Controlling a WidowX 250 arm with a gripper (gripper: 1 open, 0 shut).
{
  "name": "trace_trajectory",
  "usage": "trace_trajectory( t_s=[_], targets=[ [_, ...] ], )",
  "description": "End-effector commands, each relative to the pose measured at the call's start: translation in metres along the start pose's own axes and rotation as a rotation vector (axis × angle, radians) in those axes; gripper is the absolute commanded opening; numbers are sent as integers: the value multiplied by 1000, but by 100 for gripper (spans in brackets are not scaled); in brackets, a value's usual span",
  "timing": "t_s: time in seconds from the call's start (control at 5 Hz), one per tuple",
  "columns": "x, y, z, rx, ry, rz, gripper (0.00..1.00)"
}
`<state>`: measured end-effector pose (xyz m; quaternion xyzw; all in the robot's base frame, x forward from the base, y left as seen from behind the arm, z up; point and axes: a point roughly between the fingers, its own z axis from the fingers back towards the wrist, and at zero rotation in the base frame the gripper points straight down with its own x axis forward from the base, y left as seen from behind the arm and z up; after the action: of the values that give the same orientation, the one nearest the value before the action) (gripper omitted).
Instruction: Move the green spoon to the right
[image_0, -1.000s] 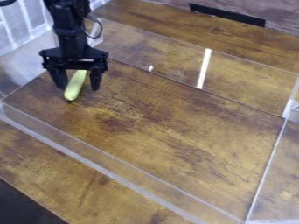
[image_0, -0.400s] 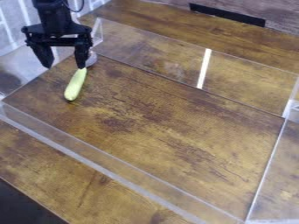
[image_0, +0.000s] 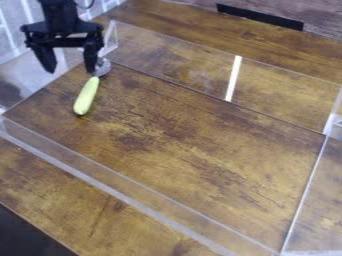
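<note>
We see the green spoon (image_0: 87, 96), pale yellow-green, long and rounded, with silvery-grey end; behind it, the gripper (image_0: 74, 70) is opened, holding nothing.

No legible text, labels, brands, numbers or signs in view.

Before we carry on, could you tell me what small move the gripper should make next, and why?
I would probably bring the open gripper back over the green spoon and line it up above the handle, since the spoon lies ungrasped at the left of the picture, with the gripper beyond its far end.
</note>
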<state>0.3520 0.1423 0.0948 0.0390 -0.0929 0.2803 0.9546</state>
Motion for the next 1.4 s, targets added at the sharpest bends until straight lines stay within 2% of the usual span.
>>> trace_trajectory(
  t_s=[0.0,0.2,0.4,0.8,1.2],
  targets=[
    [18,-3,42,-20,-103,-26,100],
    [21,0,47,-20,-104,-34,100],
    [12,-8,39,-21,-97,-58,100],
    [-5,-16,2,2,-56,-162,100],
    [-10,-9,-32,62,-5,-33,100]
  ],
)
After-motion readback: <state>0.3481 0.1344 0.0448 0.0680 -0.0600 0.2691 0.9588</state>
